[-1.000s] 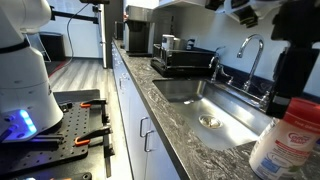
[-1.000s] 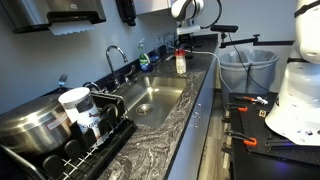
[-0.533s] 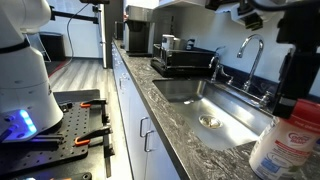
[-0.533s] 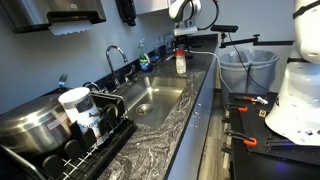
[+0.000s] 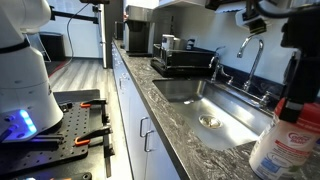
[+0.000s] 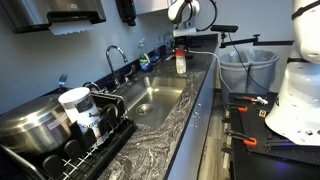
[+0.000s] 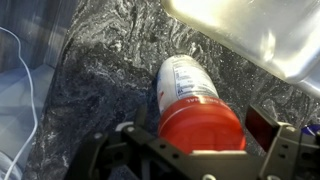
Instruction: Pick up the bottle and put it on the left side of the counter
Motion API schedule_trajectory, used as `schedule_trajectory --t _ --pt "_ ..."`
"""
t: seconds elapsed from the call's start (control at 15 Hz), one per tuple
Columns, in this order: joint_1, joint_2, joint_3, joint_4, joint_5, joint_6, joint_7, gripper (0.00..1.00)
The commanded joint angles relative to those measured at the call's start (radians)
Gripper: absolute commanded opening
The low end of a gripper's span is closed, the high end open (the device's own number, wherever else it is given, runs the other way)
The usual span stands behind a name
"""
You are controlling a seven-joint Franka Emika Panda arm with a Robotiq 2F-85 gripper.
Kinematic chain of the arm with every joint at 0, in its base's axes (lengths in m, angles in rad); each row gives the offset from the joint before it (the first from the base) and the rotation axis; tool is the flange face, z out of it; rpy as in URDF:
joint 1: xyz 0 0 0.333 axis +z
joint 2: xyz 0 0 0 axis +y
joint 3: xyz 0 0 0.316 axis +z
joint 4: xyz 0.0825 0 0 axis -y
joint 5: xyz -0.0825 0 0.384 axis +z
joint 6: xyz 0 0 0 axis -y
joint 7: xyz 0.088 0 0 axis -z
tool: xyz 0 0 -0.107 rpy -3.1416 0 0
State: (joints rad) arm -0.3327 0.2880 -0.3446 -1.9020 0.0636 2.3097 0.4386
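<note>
Granite counter [image 7: 100, 60] bears the bottle [image 7: 185, 80] upright, directly below the gripper [image 7: 200, 150].

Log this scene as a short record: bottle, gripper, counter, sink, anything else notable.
bottle: upright on the counter, past one end of the sink
cap: red, screwed on
gripper: open, over the bottle, a finger on each side of the cap
contact: cannot tell
counter: dark speckled granite
sink: inset steel
dish rack: at the sink's opposite end
</note>
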Motion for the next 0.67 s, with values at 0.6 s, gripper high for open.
schedule_trajectory --t 0.6 --pt "-0.004 0.052 -0.012 0.06 0.012 0.016 0.0 1.0"
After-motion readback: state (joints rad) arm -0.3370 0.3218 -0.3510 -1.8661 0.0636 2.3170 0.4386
